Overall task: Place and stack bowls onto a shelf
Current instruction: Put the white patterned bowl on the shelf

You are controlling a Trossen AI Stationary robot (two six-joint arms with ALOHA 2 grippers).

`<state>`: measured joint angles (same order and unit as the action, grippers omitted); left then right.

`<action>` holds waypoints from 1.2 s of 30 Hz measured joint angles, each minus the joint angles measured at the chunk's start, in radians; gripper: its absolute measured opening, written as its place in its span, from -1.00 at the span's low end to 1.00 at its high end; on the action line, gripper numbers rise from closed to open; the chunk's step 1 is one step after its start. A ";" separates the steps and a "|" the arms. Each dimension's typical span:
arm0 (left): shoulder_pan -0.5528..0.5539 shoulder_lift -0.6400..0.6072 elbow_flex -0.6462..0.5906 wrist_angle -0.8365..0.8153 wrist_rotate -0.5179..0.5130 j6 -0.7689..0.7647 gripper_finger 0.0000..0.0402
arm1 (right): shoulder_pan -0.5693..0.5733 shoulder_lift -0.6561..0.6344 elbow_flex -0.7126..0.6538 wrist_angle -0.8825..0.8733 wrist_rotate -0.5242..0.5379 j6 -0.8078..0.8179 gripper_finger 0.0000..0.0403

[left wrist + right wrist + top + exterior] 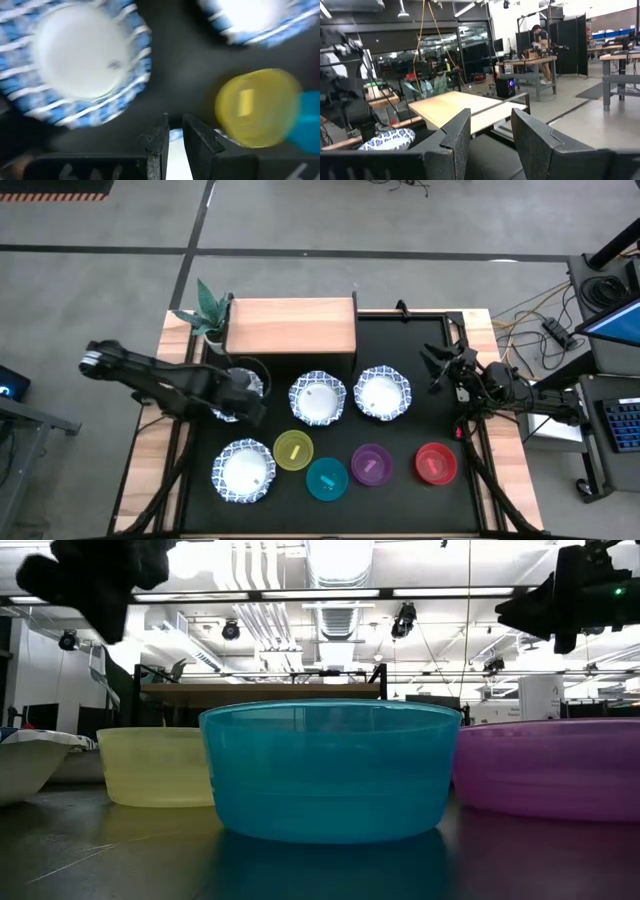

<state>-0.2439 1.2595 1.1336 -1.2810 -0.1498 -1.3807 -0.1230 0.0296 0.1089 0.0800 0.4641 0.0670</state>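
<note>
Four white bowls with blue wavy rims show in the high view: one under my left gripper (243,383), two mid-table (317,398) (382,393), one near-left (243,471). The yellow-green bowl (293,450), teal bowl (327,478), purple bowl (371,465) and red bowl (435,463) stand in a near row on the mat. The light-wood shelf (290,326) stands at the far edge with nothing on it. My left gripper (245,405) is open by the far-left bowl. My right gripper (440,370) hovers open at the table's right side. My left gripper (174,125) hovers empty beside the far-left bowl, coming from above and pointing down. The arm hides most of that bowl in the high view.
A potted plant (208,310) stands by the shelf's left end. The black mat (400,340) has bare room between the shelf and the right arm. In the low view the teal bowl (330,770) fills the foreground, with yellow-green (155,765) and purple (550,765) beside it.
</note>
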 joint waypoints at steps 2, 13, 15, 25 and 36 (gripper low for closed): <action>0.011 0.063 0.044 -0.082 0.008 0.002 -0.82 | 0.000 0.000 0.000 -0.008 0.000 0.001 -0.34; 0.104 0.230 0.083 -0.071 0.091 0.176 -0.62 | 0.000 0.000 0.000 0.003 0.000 0.004 -0.34; 0.105 0.235 0.064 -0.071 0.089 0.179 -0.52 | 0.000 0.000 0.000 0.003 0.000 0.010 -0.34; 0.105 0.236 -0.095 0.072 0.084 0.168 -0.35 | 0.000 0.000 0.001 0.003 0.000 0.012 -0.34; 0.103 0.281 -0.188 0.184 0.034 0.165 -0.44 | 0.000 0.000 0.001 0.003 0.000 0.011 -0.34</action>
<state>-0.1406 1.5406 0.9457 -1.0968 -0.1157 -1.2161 -0.1229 0.0292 0.1101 0.0826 0.4637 0.0784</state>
